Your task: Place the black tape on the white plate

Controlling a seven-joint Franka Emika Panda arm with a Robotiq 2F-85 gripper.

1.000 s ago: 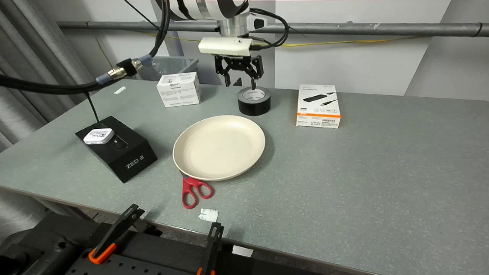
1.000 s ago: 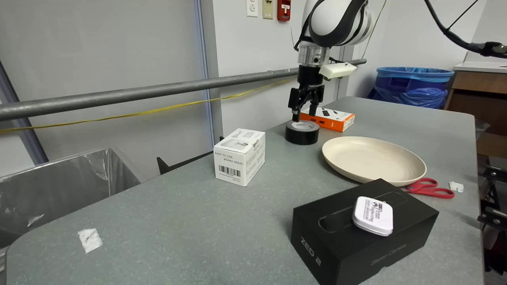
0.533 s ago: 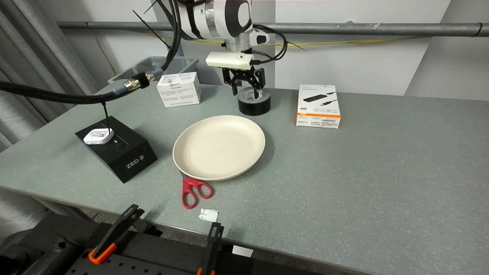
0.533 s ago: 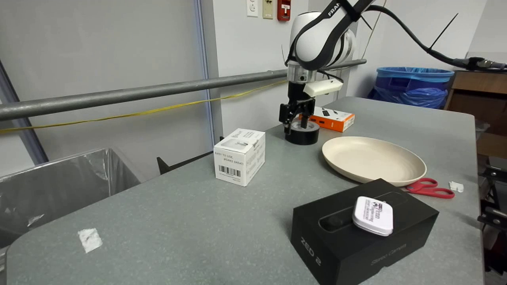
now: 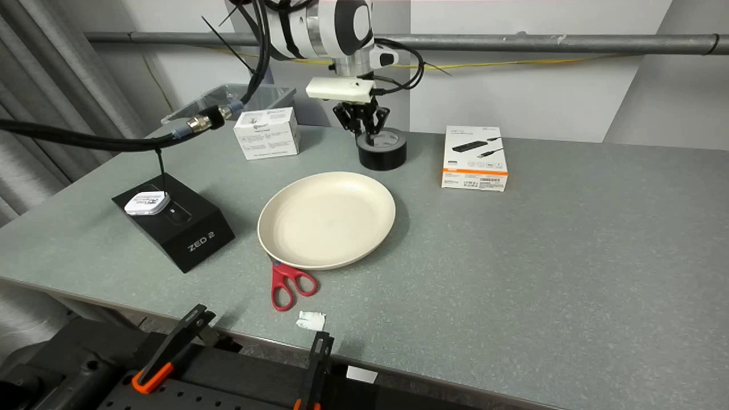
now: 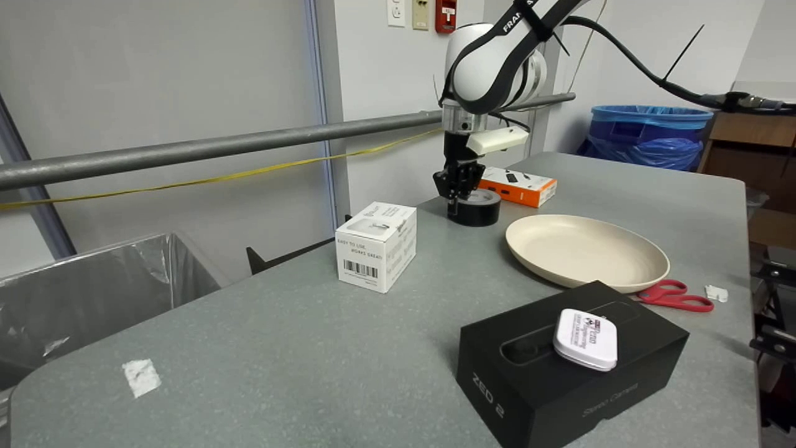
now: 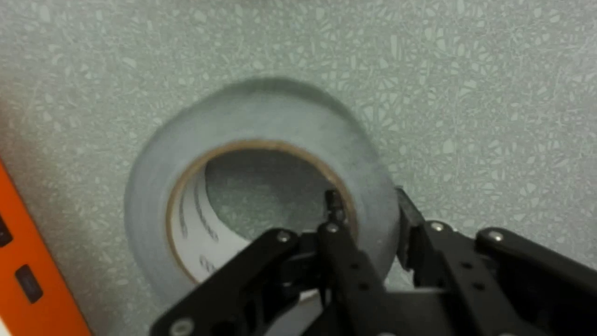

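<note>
Speckled grey tabletop (image 5: 569, 256) stretches under and around the white plate (image 5: 326, 222), with a pale wall (image 5: 529, 99) and a metal pipe (image 5: 575, 42) beyond it. Leftmost in an exterior view, well apart from the plate, a grey curtain (image 5: 62, 102) hangs in folds. Next, left of the plate, sits a black box (image 5: 176, 228) marked ZED 2, a small white tin (image 5: 147, 203) resting on top. Behind and to the left of the plate come a clear plastic bin (image 5: 253, 98) and, nearer, a white carton (image 5: 266, 135). Red-handled scissors (image 5: 280, 272) lie at the plate's near edge, their blades mostly hidden by it; a scrap of white paper (image 5: 311, 320) is on that side too, farther from the rim. Behind the plate, slightly right of its middle, the gripper (image 5: 364, 140) points down. It is pinching one side of the black tape (image 5: 383, 160): the wrist view has its fingers (image 7: 410, 238) straddling the ring, one inside the hole, one outside. The tape lies flat, off the plate's far right edge and apart from it; its base touches the tabletop. Farthest right, behind and to the right of the plate, lies an orange-and-white box (image 5: 474, 156).
</note>
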